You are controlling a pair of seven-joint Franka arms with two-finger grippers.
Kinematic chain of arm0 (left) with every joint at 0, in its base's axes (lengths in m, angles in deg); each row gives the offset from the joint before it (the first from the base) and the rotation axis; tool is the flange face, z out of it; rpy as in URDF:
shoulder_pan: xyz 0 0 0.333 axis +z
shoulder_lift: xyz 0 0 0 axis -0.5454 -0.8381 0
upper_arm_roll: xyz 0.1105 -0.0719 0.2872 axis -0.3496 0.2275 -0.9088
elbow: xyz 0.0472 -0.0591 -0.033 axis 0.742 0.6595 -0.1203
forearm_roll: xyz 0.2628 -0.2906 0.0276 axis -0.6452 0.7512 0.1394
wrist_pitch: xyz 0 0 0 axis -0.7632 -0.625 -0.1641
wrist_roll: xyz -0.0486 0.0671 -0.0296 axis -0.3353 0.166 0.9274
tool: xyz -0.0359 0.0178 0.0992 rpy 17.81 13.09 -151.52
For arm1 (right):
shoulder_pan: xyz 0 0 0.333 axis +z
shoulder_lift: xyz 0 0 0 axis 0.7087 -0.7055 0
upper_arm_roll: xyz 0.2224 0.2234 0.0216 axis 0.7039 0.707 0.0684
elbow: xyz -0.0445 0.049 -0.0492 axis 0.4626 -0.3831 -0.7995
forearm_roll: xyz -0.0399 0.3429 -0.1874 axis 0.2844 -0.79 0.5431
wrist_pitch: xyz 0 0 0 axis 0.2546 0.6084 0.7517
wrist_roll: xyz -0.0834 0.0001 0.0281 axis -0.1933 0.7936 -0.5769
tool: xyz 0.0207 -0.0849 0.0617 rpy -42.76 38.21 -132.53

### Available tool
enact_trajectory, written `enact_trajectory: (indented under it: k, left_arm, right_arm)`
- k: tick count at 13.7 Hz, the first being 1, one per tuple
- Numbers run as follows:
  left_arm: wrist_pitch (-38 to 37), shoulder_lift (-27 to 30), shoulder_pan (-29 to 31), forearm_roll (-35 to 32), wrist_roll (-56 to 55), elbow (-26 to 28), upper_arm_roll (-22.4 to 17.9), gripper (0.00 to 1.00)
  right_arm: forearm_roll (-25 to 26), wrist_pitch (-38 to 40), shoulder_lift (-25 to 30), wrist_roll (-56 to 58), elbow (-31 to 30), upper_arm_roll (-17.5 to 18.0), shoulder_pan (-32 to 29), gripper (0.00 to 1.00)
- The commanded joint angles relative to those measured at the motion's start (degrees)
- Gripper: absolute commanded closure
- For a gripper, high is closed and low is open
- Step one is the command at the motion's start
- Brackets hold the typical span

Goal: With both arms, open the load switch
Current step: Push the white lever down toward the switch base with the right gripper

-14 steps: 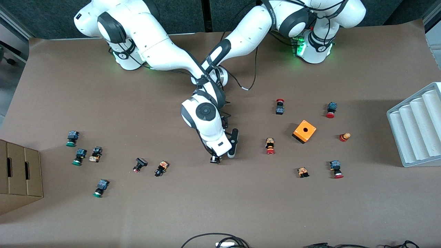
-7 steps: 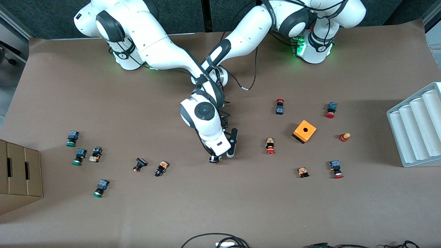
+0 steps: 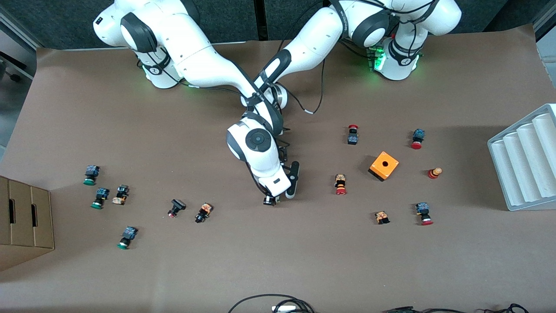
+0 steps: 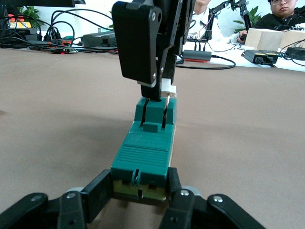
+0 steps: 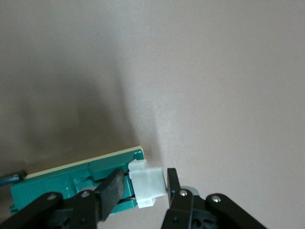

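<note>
Both arms are meeting over mid-tabletop [image 3: 278,261]. Left gripper [image 4: 138,191] is clamping its jaws on the load switch [image 4: 145,155], held just above the tabletop. Right gripper [image 5: 140,191] is part open around the white tab [image 5: 147,183]. Against 1 second ago, nothing is visibly shifting; only the left grip is holding.

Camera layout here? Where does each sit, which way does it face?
Front: high across the table, facing both bases; both arms visible, meeting at mid-table.
Left wrist: on the left arm, looking along the load switch gripped by the left gripper; right gripper at its other end.
Right wrist: looking down on the right gripper part open at the white tab.
Both wrist views share the switch.
</note>
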Motion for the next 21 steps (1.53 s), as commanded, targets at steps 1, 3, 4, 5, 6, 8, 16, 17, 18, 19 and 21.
enact_trajectory:
  k: [1, 3, 4, 5, 6, 8, 16, 17, 18, 19, 21]
  left_arm:
    - [0.63, -1.15, -0.23, -0.84, -0.46, -1.14, -0.59, 0.60]
    - [0.63, -1.15, -0.23, -0.84, -0.37, -1.14, -0.59, 0.60]
    - [0.63, -1.15, -0.23, -0.84, -0.46, -1.14, -0.59, 0.60]
    - [0.63, -1.15, -0.23, -0.84, -0.46, -1.14, -0.59, 0.60]
    - [0.63, -1.15, -0.23, -0.84, -0.37, -1.14, -0.59, 0.60]
    - [0.72, -1.15, -0.23, -0.84, -0.37, -1.14, -0.59, 0.60]
    - [0.72, -1.15, -0.23, -0.84, -0.28, -1.23, -0.59, 0.60]
    - [0.72, -1.15, -0.23, -0.93, -0.28, -1.23, -0.59, 0.60]
    - [0.72, -1.15, -0.23, -0.84, -0.28, -1.23, -0.59, 0.60]
    - [0.72, -1.15, -0.23, -0.84, -0.28, -1.23, -0.59, 0.60]
    - [0.72, -1.06, -0.23, -0.75, -0.02, -1.23, -0.59, 0.60]
  right_arm:
    - [0.95, 1.08, 2.47, -0.08, -3.17, 0.46, 0.09, 0.54]
    - [0.95, 1.16, 2.47, 0.01, -3.17, 0.46, 0.17, 0.54]
    - [0.86, 1.60, 2.56, -0.08, -3.17, 0.46, 0.26, 0.54]
    - [0.86, 2.39, 2.82, -0.17, -3.17, 0.46, 0.35, 0.54]
    - [0.86, 2.74, 3.00, -0.08, -3.17, 0.46, 0.35, 0.54]
    - [0.86, 3.53, 3.26, -0.17, -3.17, 0.55, 0.44, 0.54]
    - [0.86, 5.12, 4.58, -0.17, -3.87, 0.64, 0.79, 0.54]
    - [0.86, 5.12, 4.67, -0.25, -3.87, 0.64, 0.79, 0.54]
    - [0.86, 5.12, 4.67, -0.34, -3.96, 0.64, 0.88, 0.54]
    - [0.86, 5.12, 4.84, -0.34, -3.96, 0.64, 0.88, 0.54]
    - [0.86, 5.21, 5.37, -0.43, -4.74, 0.64, 0.97, 0.54]
